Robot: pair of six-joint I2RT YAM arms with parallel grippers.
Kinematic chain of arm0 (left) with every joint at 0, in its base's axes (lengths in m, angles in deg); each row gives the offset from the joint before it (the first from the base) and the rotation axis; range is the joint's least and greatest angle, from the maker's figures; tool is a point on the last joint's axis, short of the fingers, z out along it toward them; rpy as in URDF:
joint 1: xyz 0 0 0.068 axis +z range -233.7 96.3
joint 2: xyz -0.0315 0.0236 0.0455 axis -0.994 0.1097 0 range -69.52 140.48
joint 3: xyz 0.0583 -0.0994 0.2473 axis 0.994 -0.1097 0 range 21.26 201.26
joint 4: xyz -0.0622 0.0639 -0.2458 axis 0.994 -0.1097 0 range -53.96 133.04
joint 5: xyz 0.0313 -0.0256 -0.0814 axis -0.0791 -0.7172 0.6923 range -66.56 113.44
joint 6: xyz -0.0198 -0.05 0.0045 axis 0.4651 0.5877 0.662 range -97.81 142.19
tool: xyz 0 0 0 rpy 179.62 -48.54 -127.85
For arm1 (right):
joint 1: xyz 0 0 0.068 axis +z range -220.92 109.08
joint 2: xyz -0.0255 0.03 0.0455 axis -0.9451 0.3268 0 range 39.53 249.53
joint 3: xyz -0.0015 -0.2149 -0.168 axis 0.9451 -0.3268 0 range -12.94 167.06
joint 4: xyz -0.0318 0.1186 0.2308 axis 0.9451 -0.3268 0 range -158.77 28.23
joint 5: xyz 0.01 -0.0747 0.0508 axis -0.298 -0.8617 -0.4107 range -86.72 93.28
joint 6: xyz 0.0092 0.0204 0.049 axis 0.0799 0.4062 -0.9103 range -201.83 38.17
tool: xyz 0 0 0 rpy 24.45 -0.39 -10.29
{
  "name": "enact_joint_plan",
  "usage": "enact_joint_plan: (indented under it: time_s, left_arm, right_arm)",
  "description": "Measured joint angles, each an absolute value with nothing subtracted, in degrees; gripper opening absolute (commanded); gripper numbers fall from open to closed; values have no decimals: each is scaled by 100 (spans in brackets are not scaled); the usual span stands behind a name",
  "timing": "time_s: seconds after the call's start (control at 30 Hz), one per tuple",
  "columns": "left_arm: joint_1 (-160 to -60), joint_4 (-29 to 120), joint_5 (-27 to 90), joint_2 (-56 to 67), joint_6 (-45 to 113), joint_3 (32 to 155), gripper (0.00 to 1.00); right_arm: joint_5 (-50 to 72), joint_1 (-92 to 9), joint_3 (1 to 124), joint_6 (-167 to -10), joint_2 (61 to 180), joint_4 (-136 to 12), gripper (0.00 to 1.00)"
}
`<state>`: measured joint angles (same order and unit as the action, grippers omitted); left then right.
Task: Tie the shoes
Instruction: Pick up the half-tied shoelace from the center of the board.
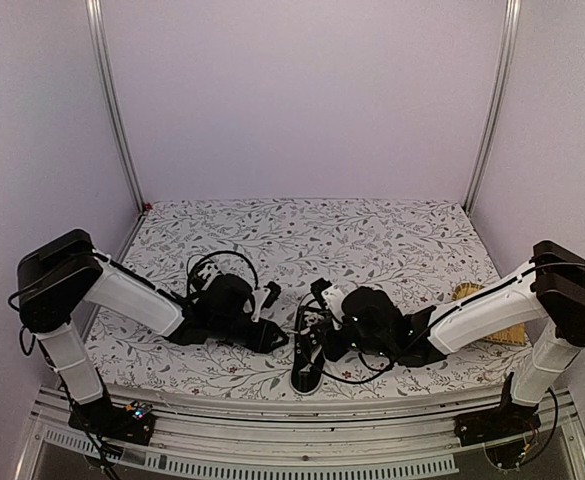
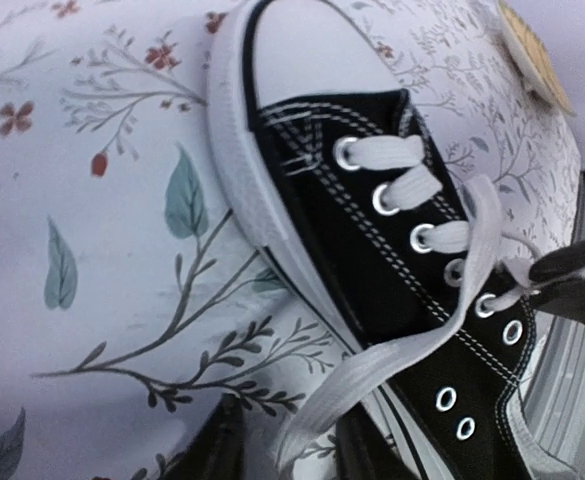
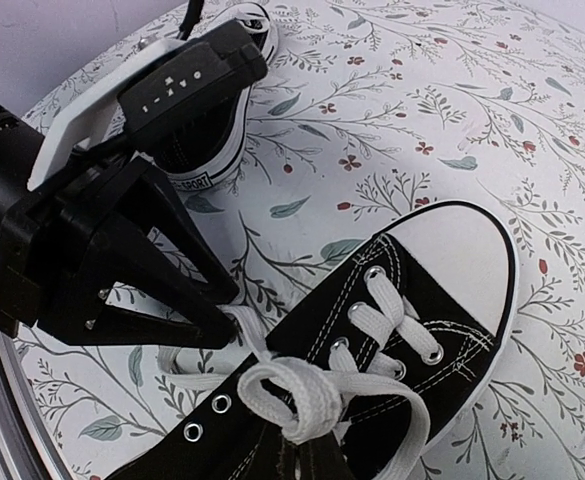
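Observation:
One black sneaker (image 1: 307, 370) with a white toe cap lies near the table's front edge between my grippers; it also shows in the left wrist view (image 2: 372, 250) and the right wrist view (image 3: 412, 310). My left gripper (image 1: 268, 332) is closing on one white lace (image 2: 392, 360), pulled left off the shoe; its tips (image 3: 234, 318) are on either side of that lace. My right gripper (image 1: 318, 328) is shut on the other lace end (image 2: 522, 270), with a loop of lace (image 3: 292, 395) wrapped just in front of its jaws (image 3: 322, 465). The second sneaker (image 3: 207, 150) stands behind the left gripper.
A floral cloth (image 1: 372, 240) covers the table. A tan flat object (image 1: 484, 300) lies at the right edge by the right arm, also in the left wrist view (image 2: 537, 50). Metal frame posts stand at the back corners, and a rail runs along the front.

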<state>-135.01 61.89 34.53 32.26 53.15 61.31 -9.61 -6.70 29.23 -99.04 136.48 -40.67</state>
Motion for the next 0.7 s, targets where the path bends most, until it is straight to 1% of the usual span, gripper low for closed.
enact_joint_plan:
  time_s: [0.03, 0.1, 0.3, 0.43, 0.57, 0.7]
  left_arm:
    - [-13499, 6242, 3475, 3217, 5365, 6083, 13]
    - [-13499, 6331, 3547, 3211, 5417, 6000, 0]
    - [-13512, 6548, 3960, 3145, 5647, 5757, 0]
    - [-13556, 6489, 4155, 2647, 5796, 5698, 0]
    - [-13606, 6410, 4559, 2127, 5955, 5880, 0]
    - [-13779, 6393, 5108, 1995, 6174, 6234, 2]
  right_arm:
    - [-961, -672, 2923, -9904, 13648, -4067, 2]
    - [-956, -681, 2923, -9904, 13648, -4058, 2]
    - [-792, -733, 2923, -9966, 13648, -4017, 2]
    - [-523, -864, 2923, -10082, 13646, -4004, 2]
    - [-167, -1048, 2923, -10252, 13646, -3984, 2]
    - [198, -1249, 2923, -10405, 13646, -3984, 2]
